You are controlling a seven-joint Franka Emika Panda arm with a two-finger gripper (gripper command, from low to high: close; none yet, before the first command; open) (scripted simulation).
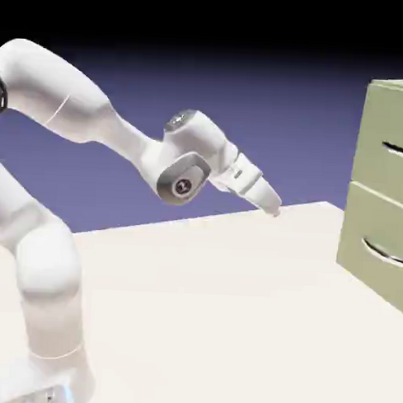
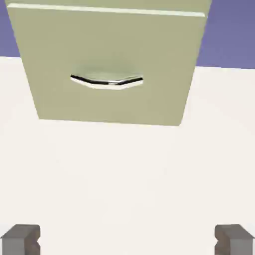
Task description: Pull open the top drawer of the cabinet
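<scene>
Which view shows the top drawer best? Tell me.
The exterior view: the top drawer and its handle show there, though cut by the right edge. The hand view shows only a sliver of it above the lower drawer.

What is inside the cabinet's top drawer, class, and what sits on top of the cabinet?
Nothing inside can be seen: the top drawer is shut, its front and silver handle covering the contents. The top of the cabinet shows only as a thin edge, cropped, so anything there is hidden.
</scene>
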